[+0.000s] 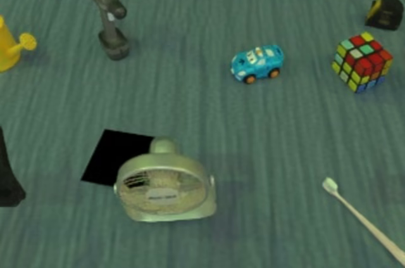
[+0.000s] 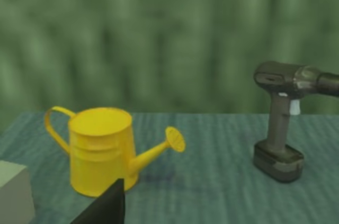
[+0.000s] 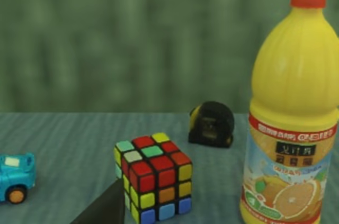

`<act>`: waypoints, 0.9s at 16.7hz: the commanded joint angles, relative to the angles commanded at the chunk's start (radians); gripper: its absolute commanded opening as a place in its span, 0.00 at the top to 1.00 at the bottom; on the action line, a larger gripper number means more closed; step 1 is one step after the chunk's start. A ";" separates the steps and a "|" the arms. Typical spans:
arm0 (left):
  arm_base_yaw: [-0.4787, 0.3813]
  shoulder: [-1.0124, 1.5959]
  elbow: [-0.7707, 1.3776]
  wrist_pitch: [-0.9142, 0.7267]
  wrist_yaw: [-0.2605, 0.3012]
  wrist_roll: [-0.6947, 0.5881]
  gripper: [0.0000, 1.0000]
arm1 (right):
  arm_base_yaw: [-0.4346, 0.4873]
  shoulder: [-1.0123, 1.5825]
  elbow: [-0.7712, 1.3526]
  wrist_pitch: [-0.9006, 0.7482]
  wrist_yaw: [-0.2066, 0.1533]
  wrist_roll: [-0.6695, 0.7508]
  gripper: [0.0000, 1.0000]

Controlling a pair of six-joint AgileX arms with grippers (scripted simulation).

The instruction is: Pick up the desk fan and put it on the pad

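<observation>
The desk fan (image 1: 166,187) stands near the table's front edge, half over the pad (image 1: 112,155), closer to my left arm; I cannot tell either hand's grip

Drill (image 1: 109,19), toy car (image 1: 257,63), cube (image 1: 362,62)

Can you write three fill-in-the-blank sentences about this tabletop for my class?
1. The desk fan partly covers a black ____.
2. The watering can is coloured ____.
3. The toy car lies between the drill and the ____ cube.

Missing words: pad; yellow; puzzle
</observation>
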State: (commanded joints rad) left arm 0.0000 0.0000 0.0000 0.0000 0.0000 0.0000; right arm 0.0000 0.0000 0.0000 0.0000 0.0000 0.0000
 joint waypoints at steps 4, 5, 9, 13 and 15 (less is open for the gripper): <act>-0.016 0.032 0.031 -0.031 0.003 0.023 0.00 | 0.000 0.000 0.000 0.000 0.000 0.000 0.00; -0.031 0.064 0.062 -0.061 0.006 0.045 0.00 | 0.000 0.000 0.000 0.000 0.000 0.000 0.00; -0.124 0.295 0.275 -0.254 0.019 0.183 0.00 | 0.000 0.000 0.000 0.000 0.000 0.000 0.00; -0.251 0.647 0.580 -0.518 0.039 0.369 0.00 | 0.000 0.000 0.000 0.000 0.000 0.000 0.00; -0.320 0.841 0.744 -0.659 0.050 0.470 0.00 | 0.000 0.000 0.000 0.000 0.000 0.000 0.00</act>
State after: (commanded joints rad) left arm -0.3198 0.8412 0.7442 -0.6587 0.0495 0.4698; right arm 0.0000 0.0000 0.0000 0.0000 0.0000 0.0000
